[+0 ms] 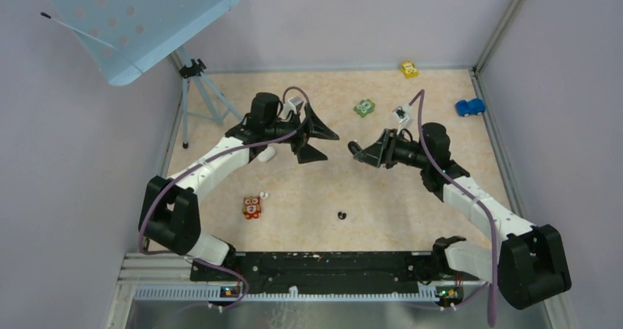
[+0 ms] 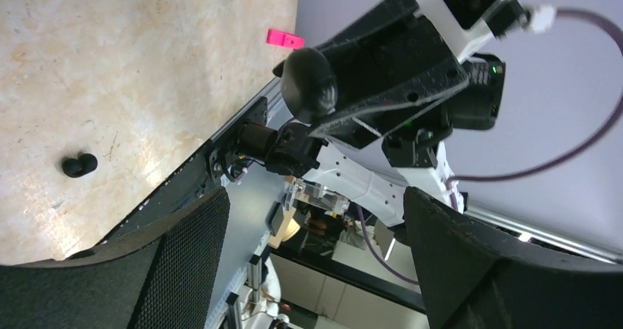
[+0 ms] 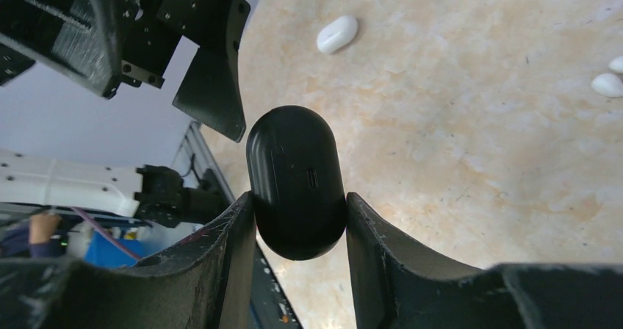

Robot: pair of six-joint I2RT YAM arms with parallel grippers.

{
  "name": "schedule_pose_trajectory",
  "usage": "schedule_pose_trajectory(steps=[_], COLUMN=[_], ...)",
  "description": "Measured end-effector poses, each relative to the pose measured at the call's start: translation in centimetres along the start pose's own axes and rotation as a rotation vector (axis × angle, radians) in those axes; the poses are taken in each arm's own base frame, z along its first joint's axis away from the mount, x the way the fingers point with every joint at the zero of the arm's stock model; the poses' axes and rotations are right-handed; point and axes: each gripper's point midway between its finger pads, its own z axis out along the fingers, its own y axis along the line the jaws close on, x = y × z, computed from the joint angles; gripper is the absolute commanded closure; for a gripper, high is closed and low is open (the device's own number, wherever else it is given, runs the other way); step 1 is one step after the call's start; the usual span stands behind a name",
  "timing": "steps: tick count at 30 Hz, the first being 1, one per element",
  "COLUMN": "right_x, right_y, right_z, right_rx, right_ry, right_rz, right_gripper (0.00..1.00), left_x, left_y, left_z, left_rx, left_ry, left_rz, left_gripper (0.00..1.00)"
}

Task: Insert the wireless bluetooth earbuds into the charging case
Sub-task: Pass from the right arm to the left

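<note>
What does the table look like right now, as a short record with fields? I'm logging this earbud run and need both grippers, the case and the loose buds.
left gripper: open, empty, raised above the table
right gripper: shut on the black charging case
case lid: looks closed
black earbuds: two, loose on the table, near the front edge
white earbuds: two, on the table beside the owl toy
buds held: none
</note>
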Motion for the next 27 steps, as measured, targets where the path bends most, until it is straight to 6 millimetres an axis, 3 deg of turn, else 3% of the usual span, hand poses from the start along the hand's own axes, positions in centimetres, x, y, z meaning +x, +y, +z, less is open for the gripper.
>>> schedule_pose_trajectory(steps=[9, 14, 21, 27], right_x=[2.6, 3.0, 3.1, 3.5], right_y=[-0.2, -0.1, -0.3, -0.5], right_z=[0.4, 0.6, 0.6, 0.5], right_rx=[0.058, 0.059, 0.07, 0.078], right_ry=[0.066, 0.077, 0.078, 0.092], right_rz=[-0.096, -0.112, -0.132, -0.137], right_gripper=[0.64, 0.65, 0.65, 0.65], left_x=[1.0, 0.8, 0.5, 1.0], left_y=[2.2, 2.2, 2.8, 4.3], left_z=[3.4, 4.1, 5.4, 6.9], left_rx=[-0.047, -0.041, -0.037, -0.069], left_ry=[0.075, 0.064, 0.066, 0.1], left_rz=[-0.071, -0.056, -0.035, -0.05], left_gripper=[0.09, 0.19, 0.23, 0.37])
